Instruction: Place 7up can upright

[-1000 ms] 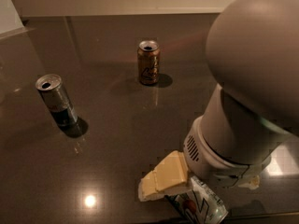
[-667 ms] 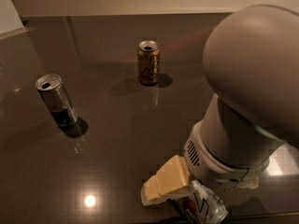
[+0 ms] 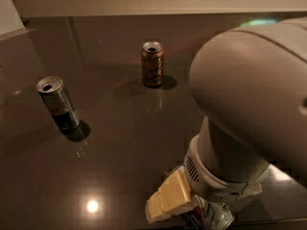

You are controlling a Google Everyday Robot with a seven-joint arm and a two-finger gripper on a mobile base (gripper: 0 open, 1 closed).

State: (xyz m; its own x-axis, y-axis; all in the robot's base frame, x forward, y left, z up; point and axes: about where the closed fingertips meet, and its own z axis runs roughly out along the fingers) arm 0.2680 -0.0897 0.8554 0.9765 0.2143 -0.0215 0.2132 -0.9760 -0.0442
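At the bottom edge, jaws begin closing on the 7up can [image 3: 213,217].

Cream gripper [image 3: 204,209] btm-ctr on whitish 7up can [image 3: 214,217]

no readable text anywhere; tool [image 3: 199,211] bottom right, starting to close on 7up can [image 3: 214,218].

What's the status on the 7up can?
Gripper low at near table edge, under the arm. 7up can at gripper, mostly hidden, pose unclear. Brown can and slim can upright, well away.
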